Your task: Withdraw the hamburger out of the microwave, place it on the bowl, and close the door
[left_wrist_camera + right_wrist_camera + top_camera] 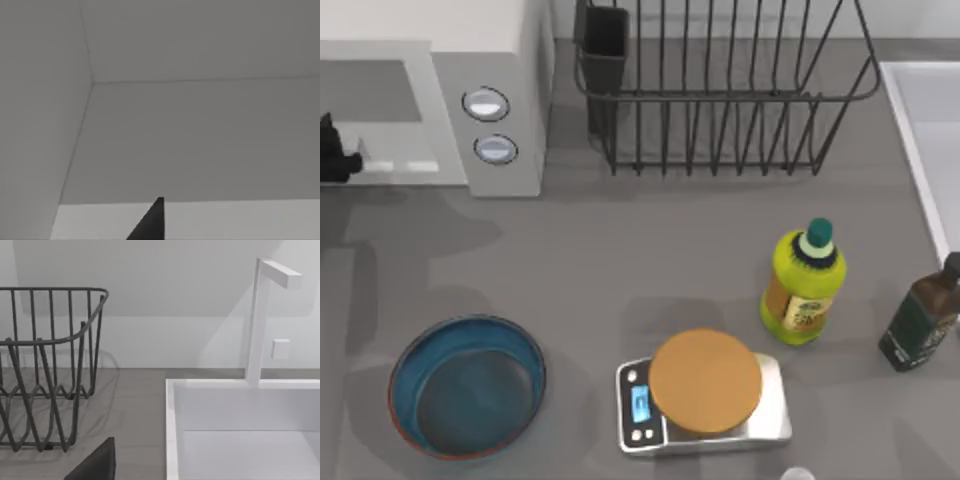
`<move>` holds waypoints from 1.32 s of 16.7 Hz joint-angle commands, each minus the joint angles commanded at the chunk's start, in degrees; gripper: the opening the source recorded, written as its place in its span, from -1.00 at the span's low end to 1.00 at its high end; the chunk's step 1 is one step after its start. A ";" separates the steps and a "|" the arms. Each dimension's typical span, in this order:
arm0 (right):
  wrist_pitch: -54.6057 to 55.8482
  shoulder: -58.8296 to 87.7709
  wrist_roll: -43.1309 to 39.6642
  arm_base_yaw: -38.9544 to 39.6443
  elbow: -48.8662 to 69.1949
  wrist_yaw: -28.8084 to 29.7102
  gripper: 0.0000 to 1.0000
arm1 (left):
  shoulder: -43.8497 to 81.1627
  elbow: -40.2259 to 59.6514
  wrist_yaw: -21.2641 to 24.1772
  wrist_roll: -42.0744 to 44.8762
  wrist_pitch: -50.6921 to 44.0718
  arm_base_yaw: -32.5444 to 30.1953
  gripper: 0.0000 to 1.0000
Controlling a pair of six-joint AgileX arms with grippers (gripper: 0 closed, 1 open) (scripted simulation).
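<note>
The white-grey microwave stands at the table's back left, its two round knobs facing front. Its door is open, showing a grey cavity in a white frame across the front. My left gripper is a dark shape at the picture's left edge, right at the microwave's open mouth. In the left wrist view one dark fingertip points at plain grey surfaces meeting in a corner. The teal-blue bowl with a reddish rim sits empty at the front left. The hamburger is hidden.
A silver scale carrying a tan disc sits front centre. A yellow-green bottle and a dark bottle stand to the right. A black wire rack is at the back, a white sink beside it. A right fingertip shows near the sink.
</note>
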 joint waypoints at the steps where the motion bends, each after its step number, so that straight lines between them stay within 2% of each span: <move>1: 0.00 0.00 0.00 0.00 0.00 0.00 1.00 | -1.24 0.05 -0.02 0.01 -1.28 0.00 -1.00; 6: 0.00 0.00 0.00 0.00 0.00 0.00 1.00 | -8.07 0.50 -0.06 0.06 -8.68 0.06 -1.00; 13: 0.00 0.00 0.00 0.00 0.00 0.00 1.00 | -8.24 0.82 1.01 1.85 -10.30 -0.31 -1.00; 17: 0.00 0.00 0.00 0.00 0.00 0.00 1.00 | -8.70 2.81 6.74 12.36 -19.67 -2.08 -1.00; 22: 0.00 0.00 0.00 0.00 0.00 0.00 1.00 | -8.85 5.91 17.33 36.25 -41.52 -4.99 -1.00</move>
